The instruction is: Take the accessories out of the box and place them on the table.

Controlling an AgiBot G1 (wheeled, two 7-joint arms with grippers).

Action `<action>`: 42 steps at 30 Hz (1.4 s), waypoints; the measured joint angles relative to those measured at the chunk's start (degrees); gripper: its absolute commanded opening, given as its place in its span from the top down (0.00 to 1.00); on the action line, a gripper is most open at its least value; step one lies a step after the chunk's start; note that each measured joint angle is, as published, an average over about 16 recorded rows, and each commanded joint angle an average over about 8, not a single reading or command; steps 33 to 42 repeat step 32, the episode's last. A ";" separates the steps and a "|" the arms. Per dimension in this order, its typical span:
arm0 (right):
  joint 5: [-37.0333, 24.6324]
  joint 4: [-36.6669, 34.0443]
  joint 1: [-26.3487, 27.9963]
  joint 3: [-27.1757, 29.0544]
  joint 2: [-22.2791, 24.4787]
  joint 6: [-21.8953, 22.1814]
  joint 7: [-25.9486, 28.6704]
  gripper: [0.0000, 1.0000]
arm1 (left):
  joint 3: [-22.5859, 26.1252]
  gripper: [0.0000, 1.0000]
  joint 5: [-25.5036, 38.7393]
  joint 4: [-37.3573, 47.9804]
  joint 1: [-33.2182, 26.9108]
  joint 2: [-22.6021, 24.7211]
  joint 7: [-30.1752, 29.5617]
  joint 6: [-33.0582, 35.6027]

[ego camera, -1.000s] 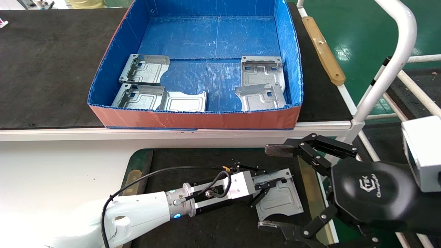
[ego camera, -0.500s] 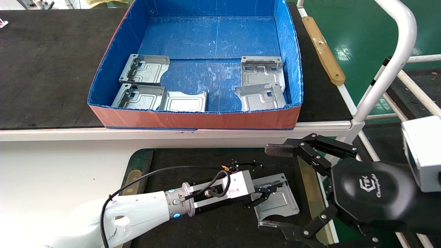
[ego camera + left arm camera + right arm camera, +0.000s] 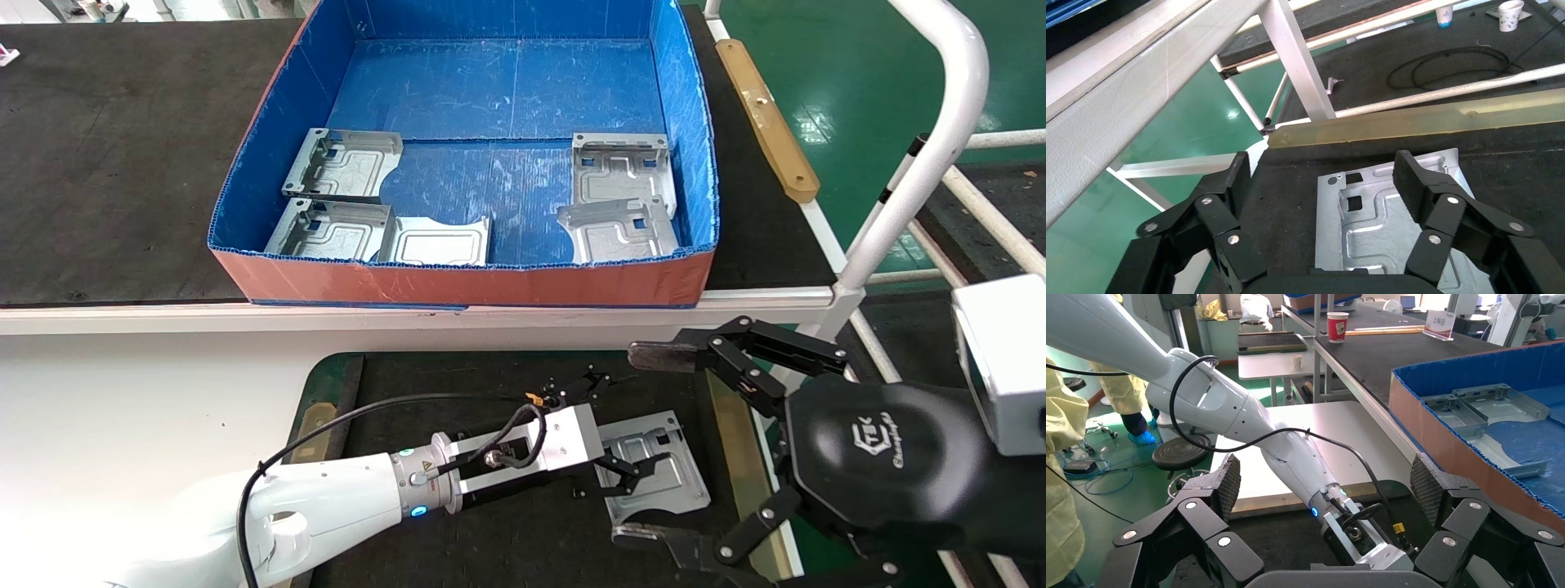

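Head view first: I see the left gripper [image 3: 617, 433] low over the near bench [image 3: 458, 384], its fingers spread apart above one silver plate [image 3: 658, 469] that lies flat on the black mat. One finger crosses over the plate; the other sits beyond its far edge, and I cannot tell if they touch the metal. The right gripper [image 3: 654, 445] hangs just beside the plate on the right, its fingers wide apart and holding nothing. Behind, the box [image 3: 466, 286] stands on the far black-topped surface, with five plates [image 3: 347, 163] on its blue floor: three at the left and middle near the front wall, two at the right.

Left wrist view: I see the plate [image 3: 1376, 226] flat on the mat between the black fingers [image 3: 1419, 184], which stand apart, and a tan strip [image 3: 1413, 122] runs just past it.

Right wrist view: I see both rough pads [image 3: 1223, 484] far apart, the left arm [image 3: 1248, 422] reaching between them, and the box [image 3: 1444, 441] with plates [image 3: 1486, 404] inside.
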 measured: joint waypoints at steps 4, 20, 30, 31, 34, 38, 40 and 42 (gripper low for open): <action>0.00 -0.01 0.00 0.00 0.00 0.00 0.00 0.00 | -1.02 0.00 0.27 -1.33 0.28 -1.10 -1.73 0.73; 0.01 -0.03 0.02 -0.03 0.00 -0.01 -0.02 0.00 | -10.31 0.00 2.62 -13.65 2.86 -11.22 -17.70 7.41; 0.02 -0.03 0.02 -0.05 0.01 0.00 -0.03 0.00 | -15.25 0.00 3.87 -20.20 4.24 -16.61 -26.21 10.95; 0.02 -0.03 0.02 -0.05 0.01 0.00 -0.03 0.00 | -15.58 0.00 3.95 -20.64 4.33 -16.97 -26.77 11.19; 0.02 -0.03 0.02 -0.05 0.01 0.00 -0.03 0.00 | -15.92 0.00 4.03 -21.08 4.42 -17.33 -27.35 11.43; 0.02 -0.03 0.02 -0.05 0.01 0.00 -0.03 0.00 | -15.92 0.00 4.03 -21.08 4.42 -17.33 -27.35 11.43; 0.02 -0.03 0.02 -0.05 0.01 0.00 -0.03 0.00 | -15.92 0.00 4.03 -21.08 4.42 -17.33 -27.35 11.43; 0.02 -0.03 0.02 -0.05 0.01 0.00 -0.03 0.00 | -15.92 0.00 4.03 -21.08 4.42 -17.33 -27.35 11.43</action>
